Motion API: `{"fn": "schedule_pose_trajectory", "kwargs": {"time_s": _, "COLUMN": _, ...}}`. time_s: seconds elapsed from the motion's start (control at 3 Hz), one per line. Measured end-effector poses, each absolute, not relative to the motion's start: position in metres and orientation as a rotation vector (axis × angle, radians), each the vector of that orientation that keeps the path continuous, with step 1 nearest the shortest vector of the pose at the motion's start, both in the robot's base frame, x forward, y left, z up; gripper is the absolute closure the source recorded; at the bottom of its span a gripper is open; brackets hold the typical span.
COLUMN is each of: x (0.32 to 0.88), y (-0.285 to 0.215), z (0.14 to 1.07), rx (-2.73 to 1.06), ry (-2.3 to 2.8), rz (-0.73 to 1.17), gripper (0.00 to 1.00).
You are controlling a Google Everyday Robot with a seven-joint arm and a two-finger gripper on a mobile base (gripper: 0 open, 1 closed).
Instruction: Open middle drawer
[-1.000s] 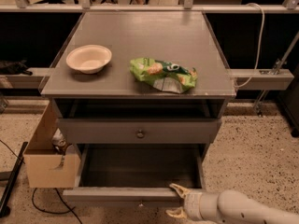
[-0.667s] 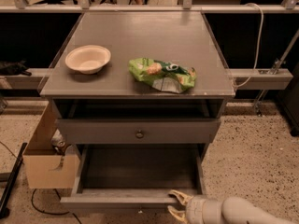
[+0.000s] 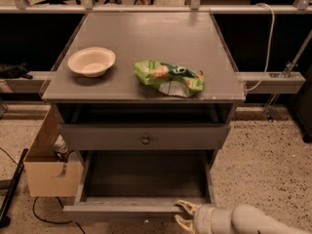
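Pulls the middle drawer [image 3: 144, 179] further out than a second ago, with the front rim nearer the bottom of the view and more of the bare grey floor laid open. Takes this for the middle one by judgement: lies below the upper drawer [image 3: 97, 136] with its round knob [image 3: 145, 140], and hides whatever sits underneath.

Keeps the gripper [image 3: 179, 213] at that front rim, right of centre, at the very bottom of the view and lower than a second ago, so travelling back together with the drawer. Trails the pale arm [image 3: 253, 221] off to the lower right. Holds the fingers [image 3: 187, 207] spread, laying one on the rim and the other just in front of it; cannot tell whether hooking the panel or squeezing it.

Leaves the upper drawer where it was, under the dark gap below the tabletop [image 3: 146, 33]. Leaves the bowl [image 3: 91, 61] and the green snack bag [image 3: 169, 77] unmoved on top, well apart from the work, and likewise the cardboard box [image 3: 48, 172] on the floor to the left.

Puts the task, by judgement, close to done, with nearly the whole drawer floor showing. Needs at most a short last pull, then letting go and backing off without nudging the front back in
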State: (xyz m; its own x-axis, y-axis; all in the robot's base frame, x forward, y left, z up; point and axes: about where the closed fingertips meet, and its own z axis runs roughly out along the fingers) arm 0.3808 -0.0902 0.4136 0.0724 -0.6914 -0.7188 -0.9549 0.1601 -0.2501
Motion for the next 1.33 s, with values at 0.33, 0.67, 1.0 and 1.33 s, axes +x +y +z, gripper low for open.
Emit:
{"fn": "schedule_pose_trajectory", "kwargs": {"time_s": 0.33, "x": 0.3808, "y": -0.0901, "z": 0.4137, "rx": -1.594, "ry": 1.681, "rz": 0.440, "gripper": 0.82}}
{"fn": "schedule_pose_trajectory", "kwargs": {"time_s": 0.67, "x": 0.3808, "y": -0.0901, "z": 0.4136, "rx": -1.594, "ry": 1.681, "rz": 0.440, "gripper": 0.51}}
{"fn": "schedule_pose_trajectory", "kwargs": {"time_s": 1.0, "x": 0.3808, "y": -0.0901, "z": 0.4136, "rx": -1.594, "ry": 1.681, "rz": 0.440, "gripper": 0.28}}
{"fn": "schedule_pose_trajectory", "kwargs": {"time_s": 1.33, "x": 0.3807, "y": -0.0900, "z": 0.4136, "rx": -1.594, "ry": 1.681, "rz": 0.440, "gripper": 0.00}}
